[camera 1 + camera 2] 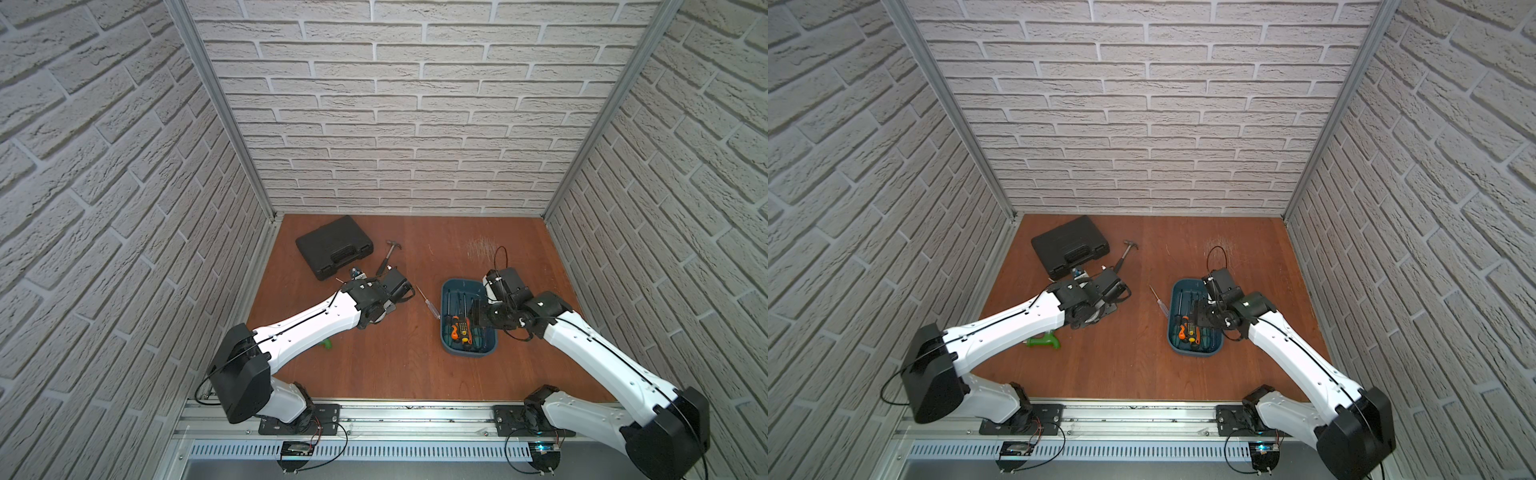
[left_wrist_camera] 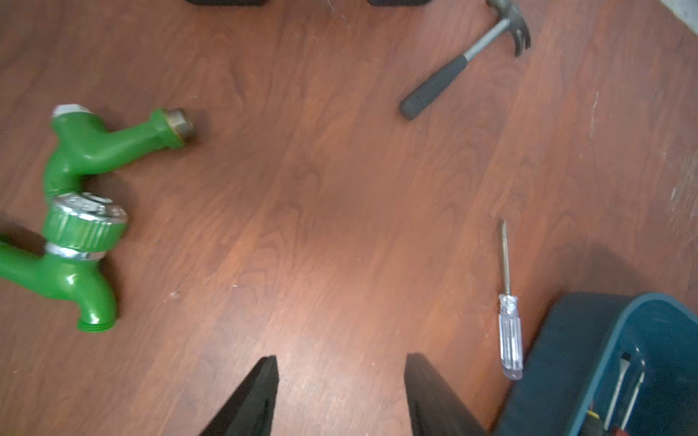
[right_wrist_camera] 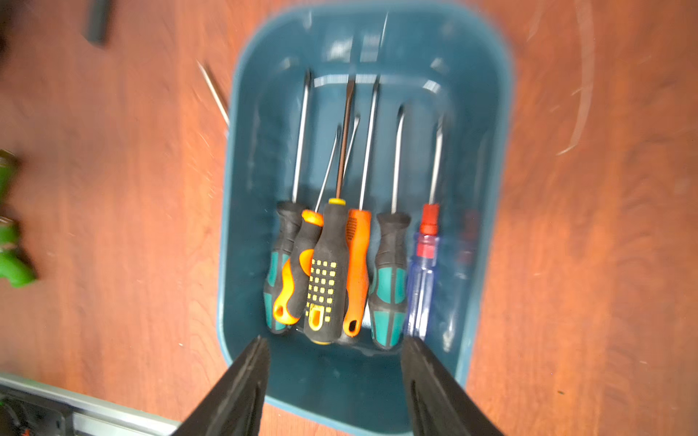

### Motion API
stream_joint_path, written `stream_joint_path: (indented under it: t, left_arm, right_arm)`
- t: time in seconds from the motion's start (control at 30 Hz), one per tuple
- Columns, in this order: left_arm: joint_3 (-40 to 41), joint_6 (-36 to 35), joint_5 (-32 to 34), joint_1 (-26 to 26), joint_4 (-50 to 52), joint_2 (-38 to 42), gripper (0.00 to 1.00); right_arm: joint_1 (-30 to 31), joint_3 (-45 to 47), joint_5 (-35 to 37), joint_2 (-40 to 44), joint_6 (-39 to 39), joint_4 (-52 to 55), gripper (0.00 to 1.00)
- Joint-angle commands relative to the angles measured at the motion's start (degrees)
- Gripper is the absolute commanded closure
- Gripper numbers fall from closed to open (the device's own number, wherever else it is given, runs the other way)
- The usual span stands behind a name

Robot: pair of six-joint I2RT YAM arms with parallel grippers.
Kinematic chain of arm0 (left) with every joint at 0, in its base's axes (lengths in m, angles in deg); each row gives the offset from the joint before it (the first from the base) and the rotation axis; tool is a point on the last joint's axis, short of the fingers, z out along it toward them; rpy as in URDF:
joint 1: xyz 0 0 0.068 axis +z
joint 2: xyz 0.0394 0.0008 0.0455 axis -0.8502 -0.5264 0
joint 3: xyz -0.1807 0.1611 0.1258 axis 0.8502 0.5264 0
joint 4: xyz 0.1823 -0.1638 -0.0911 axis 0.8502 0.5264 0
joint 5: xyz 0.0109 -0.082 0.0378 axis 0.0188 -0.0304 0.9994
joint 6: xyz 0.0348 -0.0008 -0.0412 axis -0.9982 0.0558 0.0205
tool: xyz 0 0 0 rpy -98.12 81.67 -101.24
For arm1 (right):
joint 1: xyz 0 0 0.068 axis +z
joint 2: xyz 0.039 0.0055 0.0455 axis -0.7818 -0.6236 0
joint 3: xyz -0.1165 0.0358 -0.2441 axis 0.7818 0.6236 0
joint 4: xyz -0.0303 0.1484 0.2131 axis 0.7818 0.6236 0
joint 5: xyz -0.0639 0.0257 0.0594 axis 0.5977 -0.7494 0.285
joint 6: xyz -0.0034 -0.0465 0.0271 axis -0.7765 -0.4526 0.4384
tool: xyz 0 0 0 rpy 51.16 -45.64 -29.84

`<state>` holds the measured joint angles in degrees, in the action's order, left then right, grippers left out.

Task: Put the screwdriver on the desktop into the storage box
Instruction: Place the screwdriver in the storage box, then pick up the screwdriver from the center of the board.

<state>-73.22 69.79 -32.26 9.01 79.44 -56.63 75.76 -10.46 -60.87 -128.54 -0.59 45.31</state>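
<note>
You have the left gripper (image 2: 342, 362) and right gripper (image 3: 334, 341) both spread and empty, the right over the storage box (image 3: 241, 226), while the clear-handled screwdriver (image 2: 510, 339) lies on the desktop (image 2: 302, 226) just beside that box.

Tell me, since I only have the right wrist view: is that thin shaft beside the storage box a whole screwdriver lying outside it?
Observer: Yes. A clear-handled screwdriver lies on the desktop, close beside the storage box but outside it.
Operator: Is the left arm holding anything?
Observer: No. The left gripper is open, its fingers over bare wood with nothing between them.
Operator: Anything else loose farther back?
Observer: A hammer lies on the wood next to a closed black tool case.
</note>
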Motion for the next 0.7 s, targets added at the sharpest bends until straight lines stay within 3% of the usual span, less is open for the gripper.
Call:
stream_joint_path:
  t: [0.0, 0.27, 0.67]
  left_arm:
    - [-8.1, -6.9, -7.2, 0.6, -5.5, -9.4, 0.40]
    - [-18.3, -3.2, -12.7, -0.7, -9.7, -23.0, 0.39]
    - [-25.4, 5.5, -14.8, -2.1, -6.1, -32.3, 0.43]
  right_arm:
    - [-0.5, 1.9, 5.9, 5.0, 2.0, 1.7, 0.39]
    - [-0.7, 6.2, 7.4, 13.5, 5.7, 6.2, 0.39]
    - [-0.8, 6.8, 8.4, 16.4, 6.9, 8.8, 0.40]
